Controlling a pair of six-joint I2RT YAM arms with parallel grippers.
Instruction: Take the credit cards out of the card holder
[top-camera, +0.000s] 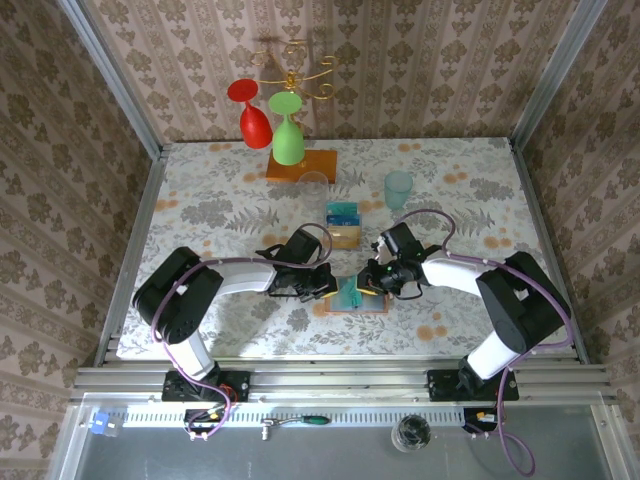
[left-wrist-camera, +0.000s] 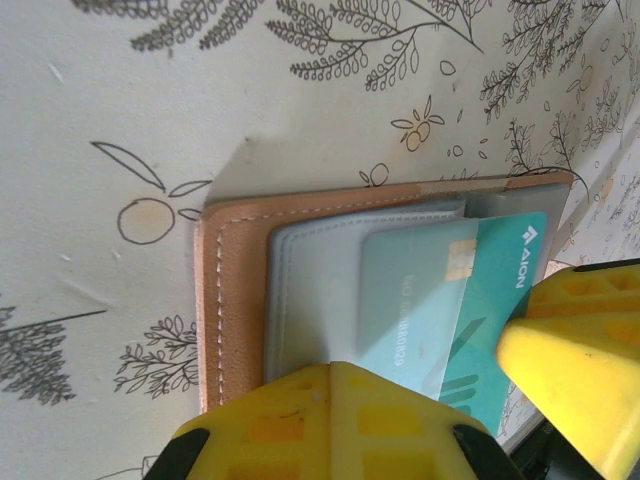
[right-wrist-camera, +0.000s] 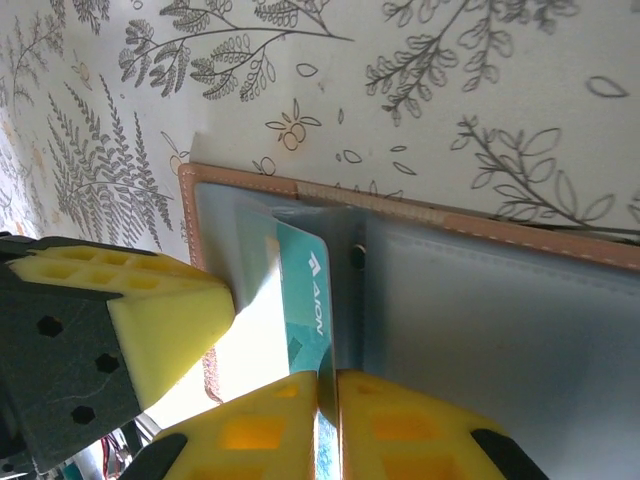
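The card holder (top-camera: 357, 296) lies open on the table, salmon-brown rim (left-wrist-camera: 228, 300) outside, grey-blue pockets (right-wrist-camera: 480, 320) inside. A teal credit card (right-wrist-camera: 308, 285) sticks partly out of a pocket, and my right gripper (right-wrist-camera: 328, 385) is part open around its edge. That card (left-wrist-camera: 500, 290) also appears in the left wrist view, half under the translucent pocket. My left gripper (left-wrist-camera: 340, 372) is shut, its joined tips resting on the holder's grey pocket. From above, both grippers meet over the holder, left (top-camera: 325, 285) and right (top-camera: 376, 284). Two other credit cards, teal (top-camera: 343, 212) and tan (top-camera: 345, 237), lie just beyond.
At the back stands a glass rack on an orange wooden base (top-camera: 302, 166), with a red glass (top-camera: 254, 118) and a green glass (top-camera: 288, 135) hanging upside down. A clear glass (top-camera: 315, 185) and a pale teal cup (top-camera: 398, 188) stand nearby. Metal frame posts border the table.
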